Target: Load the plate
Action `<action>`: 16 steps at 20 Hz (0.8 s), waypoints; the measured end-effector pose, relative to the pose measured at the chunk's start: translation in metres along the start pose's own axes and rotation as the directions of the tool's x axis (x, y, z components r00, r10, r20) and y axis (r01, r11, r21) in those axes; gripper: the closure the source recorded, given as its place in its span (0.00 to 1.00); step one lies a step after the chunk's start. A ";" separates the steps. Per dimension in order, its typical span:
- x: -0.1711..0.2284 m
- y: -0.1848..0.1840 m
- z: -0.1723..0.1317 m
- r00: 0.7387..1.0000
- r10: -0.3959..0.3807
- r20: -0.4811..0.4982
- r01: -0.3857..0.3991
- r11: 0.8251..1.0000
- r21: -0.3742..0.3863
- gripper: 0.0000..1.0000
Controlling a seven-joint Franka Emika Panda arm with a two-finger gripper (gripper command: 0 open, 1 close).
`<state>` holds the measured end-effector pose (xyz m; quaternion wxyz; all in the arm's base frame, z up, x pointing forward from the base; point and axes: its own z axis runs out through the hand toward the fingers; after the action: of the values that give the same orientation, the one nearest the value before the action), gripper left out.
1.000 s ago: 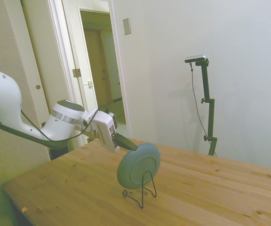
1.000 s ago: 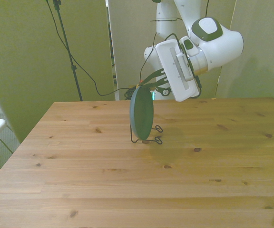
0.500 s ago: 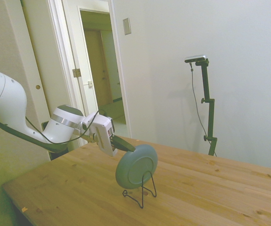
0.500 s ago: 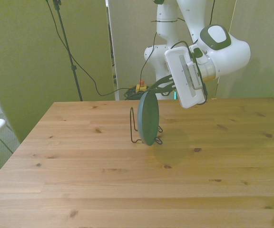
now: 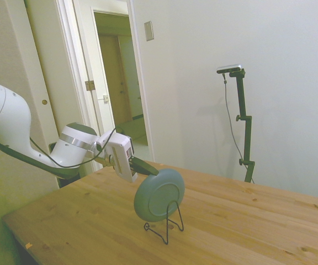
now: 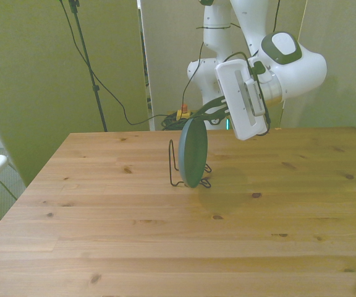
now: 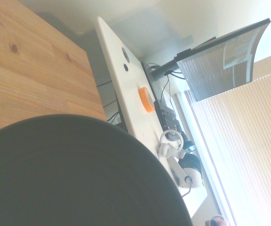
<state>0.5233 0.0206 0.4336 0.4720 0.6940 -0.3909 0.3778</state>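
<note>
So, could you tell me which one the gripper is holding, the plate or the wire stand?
The plate, pinched at its upper rim by the gripper; the black wire stand just sits on the table.

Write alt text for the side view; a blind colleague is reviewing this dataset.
A white robot arm's end effector grips the top rim of a teal-green plate, held upright on edge at a black wire plate stand on a wooden table. An open doorway and pale wall lie behind.
</note>
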 end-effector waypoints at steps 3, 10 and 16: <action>0.004 0.002 -0.004 1.000 0.000 -0.004 0.000 1.000 0.007 1.00; 0.013 0.011 -0.013 0.999 -0.030 -0.010 0.031 0.999 0.038 1.00; 0.007 0.014 -0.013 0.996 -0.088 -0.012 0.089 0.995 0.053 1.00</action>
<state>0.5117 0.0288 0.4479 0.4717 0.7210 -0.3472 0.3702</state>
